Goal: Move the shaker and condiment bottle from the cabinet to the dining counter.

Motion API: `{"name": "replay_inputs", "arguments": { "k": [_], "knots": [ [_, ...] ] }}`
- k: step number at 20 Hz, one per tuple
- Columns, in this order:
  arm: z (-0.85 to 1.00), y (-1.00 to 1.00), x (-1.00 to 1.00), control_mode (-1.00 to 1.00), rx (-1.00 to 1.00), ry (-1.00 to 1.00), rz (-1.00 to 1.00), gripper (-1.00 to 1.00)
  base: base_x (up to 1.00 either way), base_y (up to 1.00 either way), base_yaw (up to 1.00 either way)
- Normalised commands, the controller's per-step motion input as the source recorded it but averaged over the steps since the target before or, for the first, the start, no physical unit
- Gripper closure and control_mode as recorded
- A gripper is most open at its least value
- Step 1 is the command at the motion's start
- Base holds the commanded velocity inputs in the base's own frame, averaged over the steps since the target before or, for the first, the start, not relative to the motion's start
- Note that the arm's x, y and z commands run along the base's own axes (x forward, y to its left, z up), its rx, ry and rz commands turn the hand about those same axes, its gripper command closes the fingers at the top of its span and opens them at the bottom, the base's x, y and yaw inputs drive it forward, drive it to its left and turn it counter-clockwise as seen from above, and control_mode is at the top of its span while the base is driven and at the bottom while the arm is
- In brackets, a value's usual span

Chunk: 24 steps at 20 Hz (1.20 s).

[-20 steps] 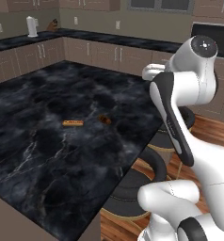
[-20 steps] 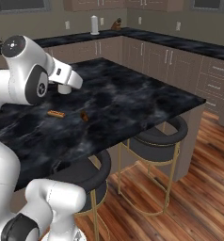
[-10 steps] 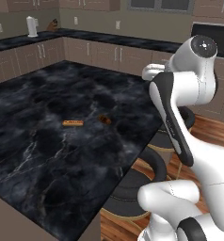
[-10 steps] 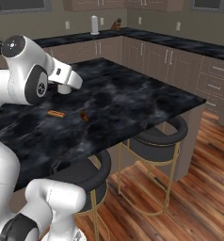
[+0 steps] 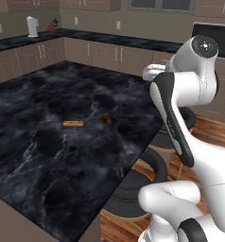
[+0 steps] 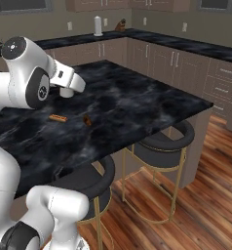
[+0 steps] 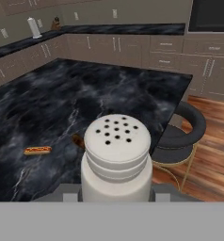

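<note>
The white shaker (image 7: 116,155), with a rounded top full of holes, stands upright and close in the hand view. My gripper (image 6: 67,89) is shut on the shaker (image 6: 67,92) and holds it above the near left part of the dining counter (image 6: 137,102), a wide black marble slab (image 5: 48,156) with white veins. My fingertips are hidden behind the shaker. A small dark red-brown thing (image 5: 105,120) lies on the slab (image 7: 48,103); it is too small to tell whether it is the condiment bottle.
A hot dog (image 5: 73,124) lies on the slab beside the dark thing. Round black stools (image 6: 162,144) stand along the counter's near edge over a wood floor. A tall white paper towel roll stands on the far worktop above base cabinets (image 7: 114,47).
</note>
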Motion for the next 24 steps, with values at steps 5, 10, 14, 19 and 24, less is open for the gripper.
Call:
{"name": "replay_inputs", "arguments": {
  "k": [5,10,14,19,24],
  "knots": [
    [0.00,0.00,0.00,-1.00,0.00,0.00,0.00,1.00,0.00,0.00,0.00],
    [-0.18,-0.21,-0.01,-1.00,0.06,0.00,0.12,1.00,0.00,0.00,0.00],
    [-0.25,-0.32,0.00,-1.00,0.14,0.00,0.46,1.00,0.00,0.00,0.00],
    [-0.27,-0.21,0.05,-1.00,0.10,0.00,0.55,1.00,0.00,0.00,0.00],
    [-0.36,-0.06,0.24,-1.00,0.05,0.00,0.61,1.00,0.00,0.00,0.00]
  ]
}}
